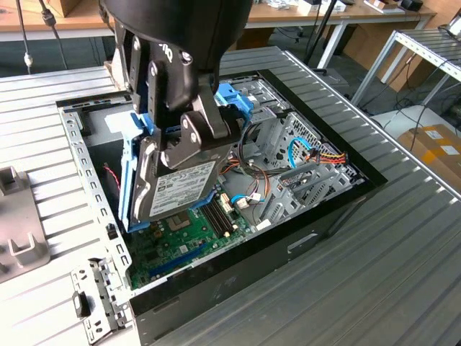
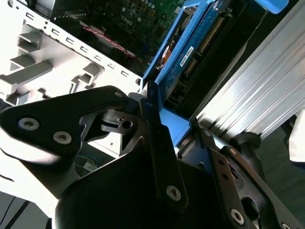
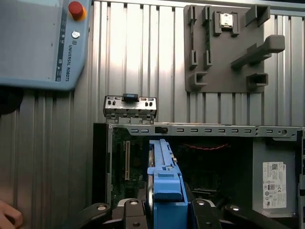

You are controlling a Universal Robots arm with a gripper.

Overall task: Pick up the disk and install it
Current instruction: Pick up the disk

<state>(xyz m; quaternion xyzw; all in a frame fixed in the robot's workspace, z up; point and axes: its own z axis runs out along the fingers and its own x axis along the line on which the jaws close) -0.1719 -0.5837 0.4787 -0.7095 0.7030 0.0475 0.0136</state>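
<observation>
The disk [image 1: 180, 191] hangs on edge, tilted, over the open computer case [image 1: 238, 270]. It has a grey metal body with a white label and sits in a light-blue carrier frame. My gripper [image 1: 173, 140] is shut on its upper end, with black fingers [image 1: 205, 130] pressing both flat sides. In the first wrist view the disk [image 3: 164, 179] points down toward the case interior, with the gripper [image 3: 164, 212] clamped around its blue end tab. The second wrist view has the blue frame [image 2: 190, 45] running away from the gripper [image 2: 164, 126] above the motherboard.
Inside the case are a green motherboard [image 1: 184, 241], an upright metal drive cage [image 1: 277, 137] topped by a blue bracket [image 1: 229, 97], and loose cables [image 1: 320, 155]. A grey fixture plate [image 3: 224, 47], a teach pendant [image 3: 38, 43] and a small metal panel [image 3: 130, 107] lie on the ribbed table. A hand [image 3: 7, 218] rests at the edge.
</observation>
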